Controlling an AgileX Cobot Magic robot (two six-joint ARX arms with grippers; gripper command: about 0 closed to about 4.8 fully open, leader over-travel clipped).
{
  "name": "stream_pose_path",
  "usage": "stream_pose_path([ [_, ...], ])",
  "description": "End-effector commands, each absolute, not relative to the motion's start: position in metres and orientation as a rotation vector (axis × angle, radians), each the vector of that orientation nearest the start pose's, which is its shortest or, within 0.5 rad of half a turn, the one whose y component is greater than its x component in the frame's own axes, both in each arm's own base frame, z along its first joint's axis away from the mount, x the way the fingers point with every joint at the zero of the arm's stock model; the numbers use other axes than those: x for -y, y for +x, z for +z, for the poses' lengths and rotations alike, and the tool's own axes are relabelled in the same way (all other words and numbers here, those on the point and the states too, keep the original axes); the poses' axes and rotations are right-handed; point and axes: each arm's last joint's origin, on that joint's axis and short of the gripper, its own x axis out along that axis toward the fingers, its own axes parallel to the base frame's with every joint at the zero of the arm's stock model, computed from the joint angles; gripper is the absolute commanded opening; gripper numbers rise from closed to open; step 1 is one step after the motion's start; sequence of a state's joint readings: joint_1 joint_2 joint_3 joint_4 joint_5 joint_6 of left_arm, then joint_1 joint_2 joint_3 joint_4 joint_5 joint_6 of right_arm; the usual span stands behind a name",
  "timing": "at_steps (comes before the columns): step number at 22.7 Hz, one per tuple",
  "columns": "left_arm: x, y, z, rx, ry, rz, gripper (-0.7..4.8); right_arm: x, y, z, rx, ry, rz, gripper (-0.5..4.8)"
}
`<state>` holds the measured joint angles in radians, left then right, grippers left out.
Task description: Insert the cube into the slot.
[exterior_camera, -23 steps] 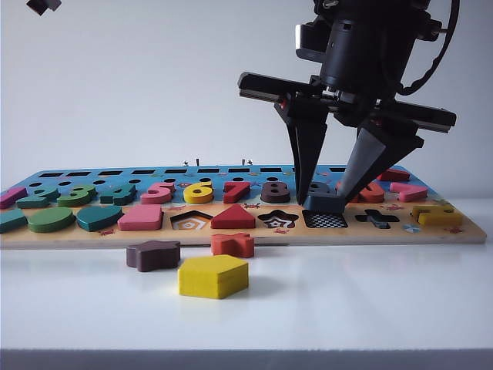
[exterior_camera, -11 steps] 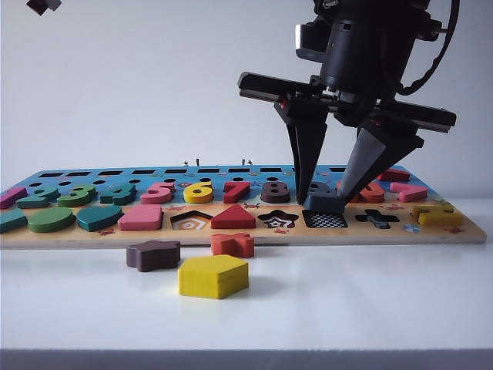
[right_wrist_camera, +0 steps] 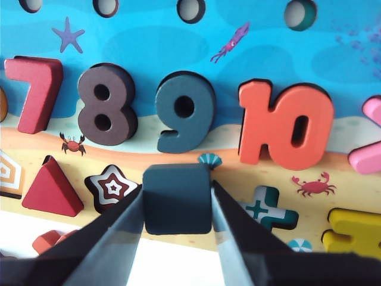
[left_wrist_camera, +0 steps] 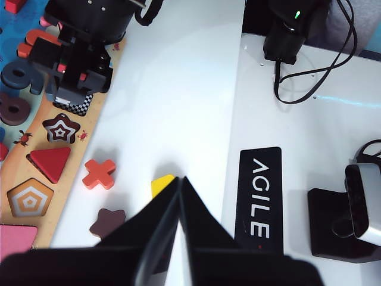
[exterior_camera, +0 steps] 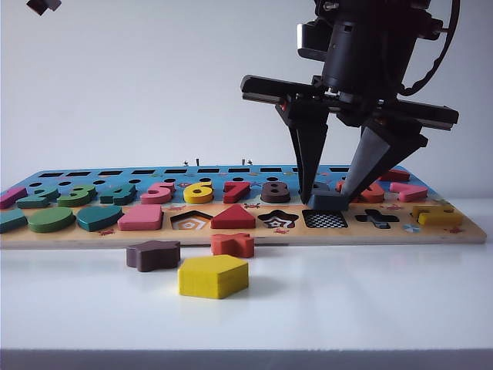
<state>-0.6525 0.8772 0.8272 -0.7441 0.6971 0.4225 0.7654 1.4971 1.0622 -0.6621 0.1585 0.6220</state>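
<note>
The cube (exterior_camera: 327,201), a flat navy block with rounded corners, hangs between the fingers of my right gripper (exterior_camera: 328,200), which is shut on it just above the board. The slot (exterior_camera: 324,220), a checkered square cut-out, lies directly under and slightly in front of the cube. In the right wrist view the cube (right_wrist_camera: 177,199) fills the gap between the fingers and hides the slot. From the left wrist view a corner of the checkered slot (left_wrist_camera: 81,105) shows beneath the right gripper. My left gripper (left_wrist_camera: 180,179) is shut and empty, above the white table near the loose pieces.
The puzzle board (exterior_camera: 462,231) holds numbers and shapes, with a star cut-out (exterior_camera: 278,220) and a cross cut-out (exterior_camera: 377,219) flanking the slot. Loose in front of the board lie a yellow pentagon (exterior_camera: 213,277), a brown star (exterior_camera: 153,255) and an orange cross (exterior_camera: 233,244).
My right gripper and the cube have edged slightly to the right over the slot. The loose pieces have not moved.
</note>
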Motion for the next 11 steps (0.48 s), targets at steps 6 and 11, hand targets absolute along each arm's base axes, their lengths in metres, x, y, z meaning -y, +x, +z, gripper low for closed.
stream_pose_path([
  [6, 0.1135, 0.1180, 0.2931, -0.538, 0.321, -1.433, 0.17, -0.2018, 0.2165, 0.2287, -1.111, 0.066, 0.212, 2.12],
  [11, 0.1135, 0.1180, 0.2931, -0.538, 0.321, -1.433, 0.17, -0.2024, 0.2170, 0.2274, -1.113, 0.064, 0.211, 2.22],
])
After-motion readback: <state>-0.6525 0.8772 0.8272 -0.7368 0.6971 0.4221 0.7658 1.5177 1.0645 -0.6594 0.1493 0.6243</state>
